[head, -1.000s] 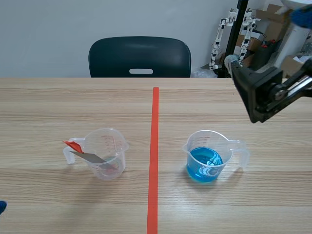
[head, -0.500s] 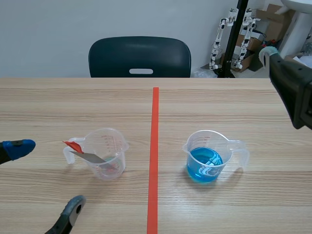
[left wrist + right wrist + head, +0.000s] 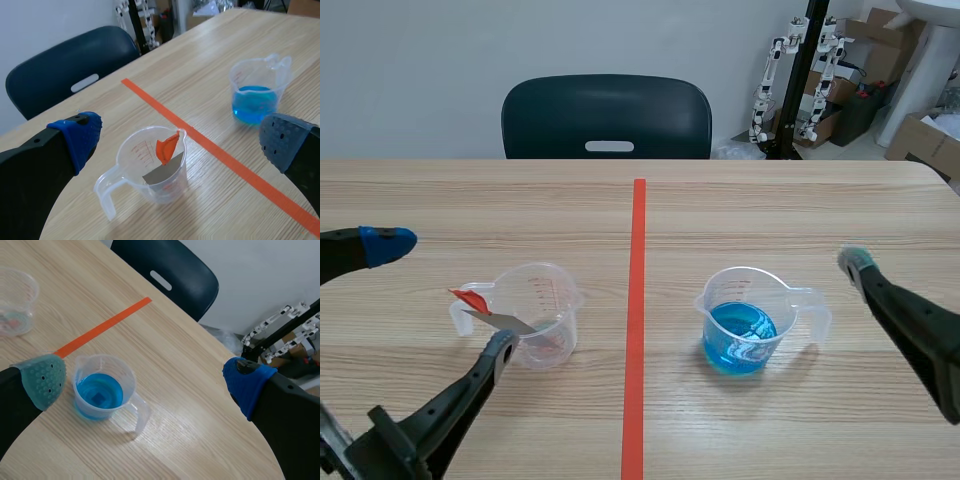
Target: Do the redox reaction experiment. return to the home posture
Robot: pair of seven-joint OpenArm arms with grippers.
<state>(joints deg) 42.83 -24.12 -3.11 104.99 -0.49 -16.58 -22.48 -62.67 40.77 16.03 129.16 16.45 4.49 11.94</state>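
The left hand [image 3: 180, 141] and right hand [image 3: 146, 381], both wide open and empty, hang low near the strip-holding measuring cup [image 3: 535, 320] and the cup of blue solution [image 3: 745, 325] on the counter [image 3: 770, 200], so a careless swing home could spill either.

Right gripper [image 3: 145, 381] spread wide, nothing held. Blue-liquid beaker [image 3: 101, 390] upright on table [image 3: 200, 430] between fingers, just beside grey-green pad [image 3: 42, 381]. Orange tape line [image 3: 102, 326] beyond it; second clear beaker [image 3: 15, 305] past line. Dark chair [image 3: 170, 270] behind table.
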